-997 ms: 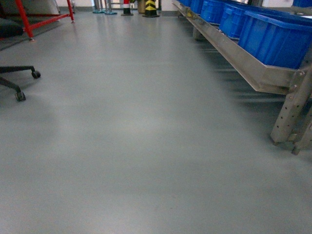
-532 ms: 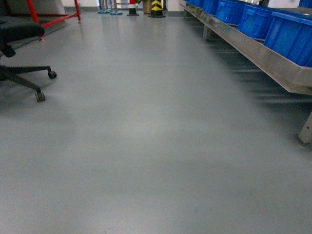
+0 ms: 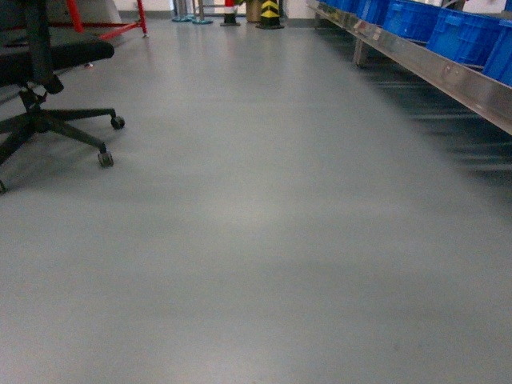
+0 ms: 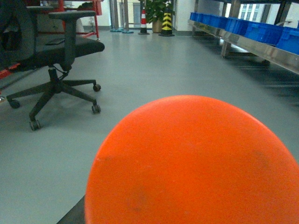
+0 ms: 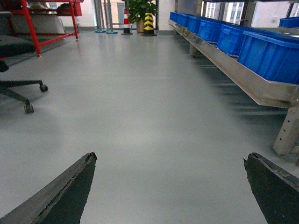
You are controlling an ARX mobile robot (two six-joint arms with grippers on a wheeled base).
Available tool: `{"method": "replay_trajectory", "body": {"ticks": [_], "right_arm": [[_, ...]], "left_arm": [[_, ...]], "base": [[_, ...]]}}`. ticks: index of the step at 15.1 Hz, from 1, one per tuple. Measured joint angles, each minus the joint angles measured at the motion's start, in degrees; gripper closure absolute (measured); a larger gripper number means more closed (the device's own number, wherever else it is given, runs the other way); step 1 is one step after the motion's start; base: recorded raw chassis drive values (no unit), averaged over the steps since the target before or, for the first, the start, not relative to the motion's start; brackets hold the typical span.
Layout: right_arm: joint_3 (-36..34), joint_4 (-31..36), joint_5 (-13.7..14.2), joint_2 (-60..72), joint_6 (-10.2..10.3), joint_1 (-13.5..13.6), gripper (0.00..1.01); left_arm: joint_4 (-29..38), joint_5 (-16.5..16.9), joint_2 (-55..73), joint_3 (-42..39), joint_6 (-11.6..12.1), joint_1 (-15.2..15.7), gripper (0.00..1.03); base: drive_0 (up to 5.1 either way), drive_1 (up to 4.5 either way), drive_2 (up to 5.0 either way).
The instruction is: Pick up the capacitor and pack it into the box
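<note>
Neither the box nor anything I can surely call the capacitor is in view. A smooth orange round object [image 4: 196, 163] fills the lower right of the left wrist view, very close to the lens. It hides the left gripper's jaws, and I cannot tell whether it is held. A dark sliver [image 4: 72, 215] shows under its left edge. In the right wrist view my right gripper [image 5: 171, 156] is open, its two dark fingers [image 5: 70, 191] wide apart over bare grey floor with nothing between them. Neither arm shows in the head view.
A black office chair [image 3: 48, 120] on castors stands at the left. Blue crates [image 3: 448, 32] sit on a long metal rack [image 3: 448, 76] along the right. Far back are a red frame [image 3: 120, 28], a yellow-black bollard [image 3: 270, 12] and a potted plant [image 5: 140, 9]. Grey floor [image 3: 256, 240] lies between.
The head view has swung left: the chair has come further into view, and the rack, crates and bollard have slid right. The rack's leg has left the picture.
</note>
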Motion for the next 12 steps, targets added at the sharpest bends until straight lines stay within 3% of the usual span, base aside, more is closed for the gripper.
{"method": "replay_trajectory", "body": {"ticks": [12], "right_arm": [[0.00,-0.04,0.02,0.00,0.00,0.00,0.03]], "left_arm": [[-0.04,0.04,0.00,0.00,0.02,0.00,0.59]], "base": [[-5.0,2.43,2.4]]}}
